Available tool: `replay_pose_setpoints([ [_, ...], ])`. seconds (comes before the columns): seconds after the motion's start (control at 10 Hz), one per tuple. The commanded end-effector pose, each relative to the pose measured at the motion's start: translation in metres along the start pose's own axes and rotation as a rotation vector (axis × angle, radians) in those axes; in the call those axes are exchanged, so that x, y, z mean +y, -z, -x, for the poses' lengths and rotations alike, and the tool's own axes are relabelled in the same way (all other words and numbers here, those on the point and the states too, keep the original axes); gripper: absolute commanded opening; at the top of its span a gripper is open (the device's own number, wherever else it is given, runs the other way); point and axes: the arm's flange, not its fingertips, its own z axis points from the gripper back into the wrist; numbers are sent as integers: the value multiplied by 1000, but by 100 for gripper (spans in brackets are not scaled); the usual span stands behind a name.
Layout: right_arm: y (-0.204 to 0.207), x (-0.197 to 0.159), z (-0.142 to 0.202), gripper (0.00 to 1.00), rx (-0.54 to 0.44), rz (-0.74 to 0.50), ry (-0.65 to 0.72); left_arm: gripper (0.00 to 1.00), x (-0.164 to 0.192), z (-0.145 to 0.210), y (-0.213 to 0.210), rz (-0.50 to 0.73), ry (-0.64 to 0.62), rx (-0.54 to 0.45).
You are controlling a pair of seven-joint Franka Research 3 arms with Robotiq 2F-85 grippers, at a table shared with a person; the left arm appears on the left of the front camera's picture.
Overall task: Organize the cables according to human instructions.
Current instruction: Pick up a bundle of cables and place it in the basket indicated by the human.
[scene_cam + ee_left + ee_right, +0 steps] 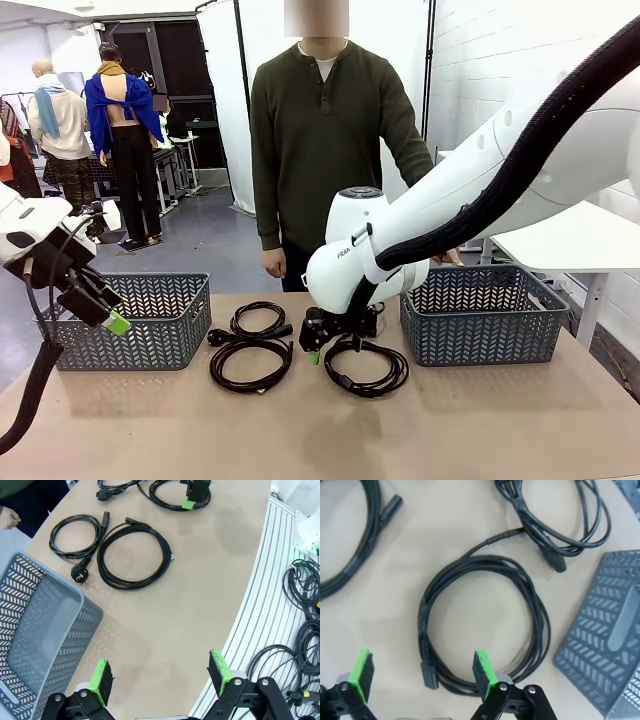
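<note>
Black coiled cables lie mid-table between two baskets. One coil [258,320] with a chunky plug sits at the back left, a second [250,363] in front of it, and a third [366,370] to the right. My right gripper [322,345] hovers open just above that third coil [485,625], with its near edge between the fingers and nothing held. A further cable [555,525] lies beyond it, near the basket. My left gripper [105,310] hangs open and empty above the table's left end [160,677], away from the coils [135,555]. The human [325,130] stands at the far side with arms down.
A grey basket [135,330] stands at the left and another [490,325] at the right, close to the right gripper [422,672]. The table's front half is bare. Off the near edge, other loose cords [305,630] lie beside a ribbed white rail.
</note>
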Motion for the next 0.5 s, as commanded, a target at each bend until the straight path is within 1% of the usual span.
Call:
replay_pose_setpoints([
  [0.0,7,10,-18,100,3,44,37,100,1,1,0,18,-2,-11],
  [0.4,27,6,-25,100,21,58,67,100,1,1,0,18,-2,-11],
])
